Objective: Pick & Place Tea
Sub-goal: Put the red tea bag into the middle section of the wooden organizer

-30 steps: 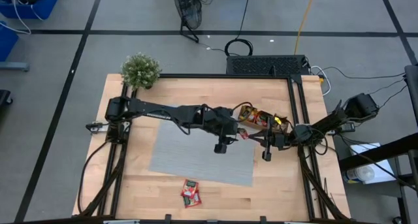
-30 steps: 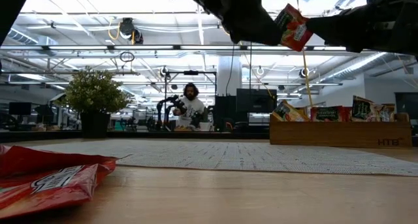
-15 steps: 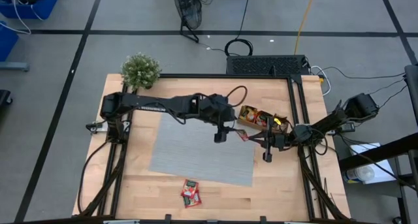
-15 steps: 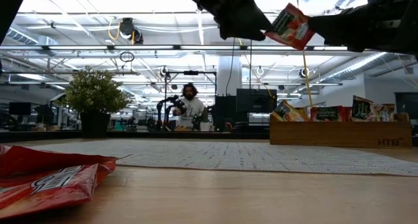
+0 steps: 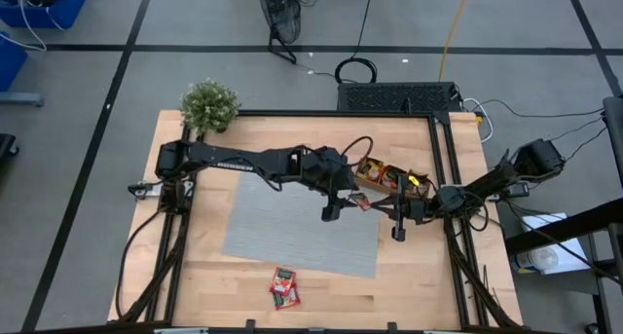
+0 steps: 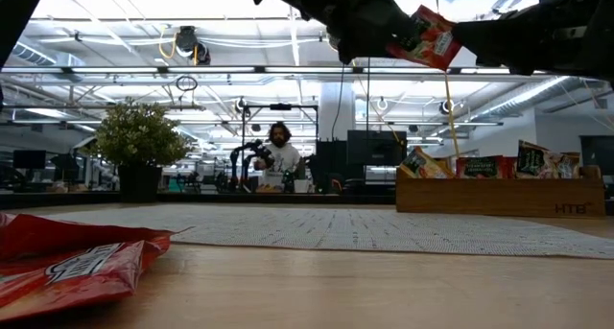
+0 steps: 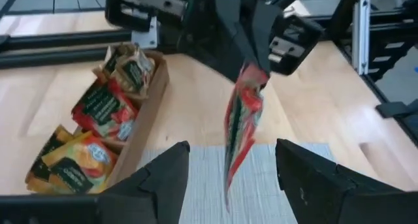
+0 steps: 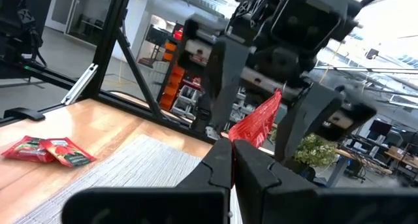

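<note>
Shifting slightly nearer, the open left gripper (image 5: 331, 213) brackets the red tea sachet (image 5: 362, 202) pinched by right gripper (image 5: 375, 204); handover looks imminent.

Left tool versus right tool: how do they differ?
The left tool is open, its fingers either side of the red tea sachet; the right tool is shut on that sachet. The left tool reaches across the grey mat; the right tool comes from the table's right edge. Both hang in the air beside the wooden tray.
</note>
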Controlling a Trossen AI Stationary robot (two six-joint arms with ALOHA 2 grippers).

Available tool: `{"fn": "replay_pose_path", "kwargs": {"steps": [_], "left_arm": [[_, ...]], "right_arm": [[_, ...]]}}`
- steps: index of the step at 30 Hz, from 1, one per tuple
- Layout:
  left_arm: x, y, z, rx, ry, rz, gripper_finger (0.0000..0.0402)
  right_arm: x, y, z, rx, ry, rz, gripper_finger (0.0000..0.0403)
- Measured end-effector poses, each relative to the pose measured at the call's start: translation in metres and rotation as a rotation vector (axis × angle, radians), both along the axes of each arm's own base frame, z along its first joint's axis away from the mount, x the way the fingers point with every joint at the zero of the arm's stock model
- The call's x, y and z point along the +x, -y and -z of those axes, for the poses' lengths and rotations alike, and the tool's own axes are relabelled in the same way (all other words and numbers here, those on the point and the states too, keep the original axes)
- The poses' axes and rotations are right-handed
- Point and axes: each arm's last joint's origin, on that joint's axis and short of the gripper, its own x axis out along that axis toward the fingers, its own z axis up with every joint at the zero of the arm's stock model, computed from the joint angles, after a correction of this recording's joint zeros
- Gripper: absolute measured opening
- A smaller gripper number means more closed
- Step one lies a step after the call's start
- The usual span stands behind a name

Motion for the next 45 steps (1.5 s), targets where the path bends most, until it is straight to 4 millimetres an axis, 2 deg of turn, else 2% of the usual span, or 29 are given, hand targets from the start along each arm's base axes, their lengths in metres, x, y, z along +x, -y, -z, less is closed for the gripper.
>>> {"fn": "replay_pose_path", "kwargs": {"steps": [3, 5, 8, 11, 12, 15, 19, 24, 31, 35, 39, 45], "left_arm": [[0.0, 0.0, -0.001, 0.005, 0.004, 0.003, 0.0211], [-0.001, 0.0, -0.001, 0.005, 0.003, 0.002, 0.0184], [0.0, 0.0, -0.002, 0.019, 0.014, 0.014, 0.0118], [0.0, 0.001, -0.001, 0.037, 0.013, 0.029, 0.0029], [-0.001, 0.001, -0.001, 0.033, 0.008, 0.026, 0.0016], [-0.005, 0.001, -0.001, 0.068, -0.031, -0.018, 0.0007], [-0.02, 0.001, -0.008, 0.219, -0.135, -0.151, 0.0004], [-0.033, 0.002, -0.001, 0.355, -0.29, -0.261, 0.0003], [-0.038, 0.011, 0.01, 0.386, -0.392, -0.242, 0.0002], [-0.038, 0.02, 0.01, 0.385, -0.389, -0.226, 0.0001], [-0.039, 0.026, 0.01, 0.389, -0.391, -0.21, 0.0001], [-0.039, 0.027, 0.01, 0.39, -0.392, -0.206, 0.0001]], "right_arm": [[0.0, 0.0, 0.0, 0.0, -0.001, 0.0, 0.0], [0.0, 0.0, 0.0, 0.0, -0.002, 0.0, 0.0], [0.0, 0.0, 0.0, 0.0, -0.001, -0.002, 0.0], [0.0, 0.0, 0.0, 0.001, 0.001, -0.002, 0.0], [0.0, 0.0, 0.0, 0.007, 0.001, -0.004, 0.0], [0.0, 0.0, 0.0, 0.031, -0.002, 0.005, 0.0], [0.001, 0.004, 0.0, 0.126, -0.003, 0.08, 0.0007], [0.006, 0.016, 0.007, 0.189, -0.076, 0.216, 0.004], [0.048, 0.033, -0.007, 0.271, -0.272, 0.175, 0.0139], [0.07, 0.046, -0.022, 0.27, -0.31, 0.127, 0.0173], [0.087, 0.052, -0.03, 0.286, -0.317, 0.027, 0.0172], [0.104, 0.055, -0.018, 0.328, -0.378, -0.035, 0.0146]]}}
